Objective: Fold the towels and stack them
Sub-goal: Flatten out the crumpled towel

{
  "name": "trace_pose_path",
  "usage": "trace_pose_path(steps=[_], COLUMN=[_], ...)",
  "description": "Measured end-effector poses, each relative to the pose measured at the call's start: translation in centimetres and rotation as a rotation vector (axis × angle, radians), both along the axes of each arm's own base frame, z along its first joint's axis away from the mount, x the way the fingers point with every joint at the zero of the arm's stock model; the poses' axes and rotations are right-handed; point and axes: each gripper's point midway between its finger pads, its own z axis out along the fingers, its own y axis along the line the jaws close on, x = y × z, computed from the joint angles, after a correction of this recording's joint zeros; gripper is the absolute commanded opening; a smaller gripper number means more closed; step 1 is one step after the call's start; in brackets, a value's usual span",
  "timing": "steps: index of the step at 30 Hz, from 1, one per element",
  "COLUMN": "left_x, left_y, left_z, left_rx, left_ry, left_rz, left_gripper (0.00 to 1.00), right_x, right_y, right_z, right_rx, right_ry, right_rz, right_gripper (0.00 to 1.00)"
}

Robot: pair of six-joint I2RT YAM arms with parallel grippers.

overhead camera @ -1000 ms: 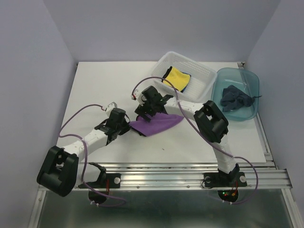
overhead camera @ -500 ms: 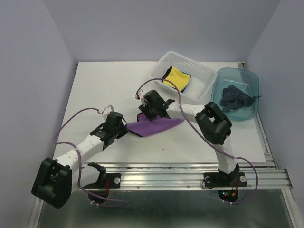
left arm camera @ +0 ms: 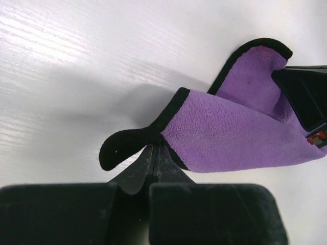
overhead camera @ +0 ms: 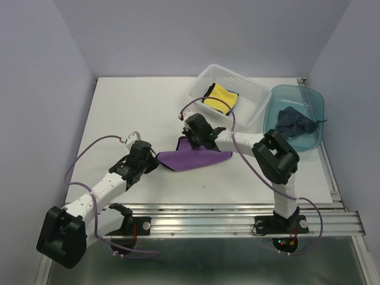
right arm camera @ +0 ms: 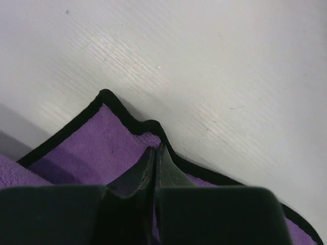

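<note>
White table [overhead camera: 136,107] bears the purple towel [overhead camera: 196,159]; left gripper [left arm camera: 156,149] and right gripper [right arm camera: 155,151] each clamp a corner (fold starting); next, probably lift both evenly.

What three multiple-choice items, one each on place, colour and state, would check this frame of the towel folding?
1. The dark slate towel is:
A draped over an arm
B in the teal bin
C held by a gripper

2. The towel pinched by the left gripper and right gripper is:
A yellow
B bright blue
C purple

3. The left gripper is:
A shut on a towel corner
B open above the towel
C shut on nothing

Key:
1 B: it lies bunched inside the bin.
2 C: the purple towel shows at the fingertips in both wrist views.
3 A: its fingers meet on the black-edged corner.
</note>
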Motion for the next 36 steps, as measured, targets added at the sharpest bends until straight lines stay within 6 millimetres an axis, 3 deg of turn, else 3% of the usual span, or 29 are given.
trace_pose_path(steps=[3, 5, 8, 9, 10, 12, 16, 19, 24, 27, 31, 33, 34, 36], left_x=[0.1, 0.6, 1.5, 1.7, 1.8, 1.6, -0.3, -2.5, -5.8, -6.3, -3.9, -1.8, -0.2, 2.1], left_y=[-0.1, -0.3, -0.7, -0.9, -1.0, -1.1, -1.6, -2.3, -3.2, -3.2, -2.3, -1.7, -1.2, -0.1], left_z=[1.2, 2.9, 7.5, 9.9, 11.4, 15.6, 21.2, 23.7, 27.2, 27.7, 25.6, 22.9, 20.5, 16.1], left_rx=[-0.008, -0.012, -0.045, -0.065, -0.078, -0.115, -0.194, -0.256, -0.343, -0.365, -0.352, -0.310, -0.261, -0.167], left_ry=[-0.034, -0.076, -0.201, -0.268, -0.307, -0.423, -0.578, -0.652, -0.751, -0.762, -0.663, -0.558, -0.473, -0.323], left_rz=[-0.013, -0.028, -0.054, -0.066, -0.074, -0.096, -0.172, -0.258, -0.388, -0.391, -0.247, -0.140, -0.067, 0.046], left_gripper=[0.00, 0.00, 0.00, 0.00, 0.00, 0.00, 0.00, 0.00, 0.00, 0.00, 0.00, 0.00, 0.00, 0.00], right_x=[0.2, 0.7, 1.2, 1.0, 0.8, -0.5, -3.6, -6.7, -11.4, -12.3, -10.5, -8.1, -7.2, -4.6], right_y=[-0.5, -0.6, -1.0, -1.3, -1.7, -3.1, -6.0, -7.3, -9.1, -9.4, -8.7, -7.5, -7.0, -5.4], right_z=[2.8, 7.0, 14.9, 17.3, 18.8, 22.4, 28.5, 32.2, 36.4, 36.5, 33.0, 28.8, 27.1, 20.4], right_rx=[0.036, 0.095, 0.213, 0.251, 0.276, 0.329, 0.441, 0.542, 0.688, 0.720, 0.670, 0.592, 0.562, 0.438], right_ry=[-0.058, -0.138, -0.286, -0.327, -0.352, -0.408, -0.486, -0.504, -0.512, -0.485, -0.392, -0.315, -0.286, -0.183], right_rz=[-0.026, -0.044, -0.073, -0.079, -0.082, -0.089, -0.096, -0.047, 0.033, 0.030, -0.056, -0.131, -0.156, -0.230], right_gripper=[0.01, 0.01, 0.01, 0.01, 0.01, 0.01, 0.01, 0.01, 0.01, 0.03, 0.07, 0.07, 0.08, 0.23])
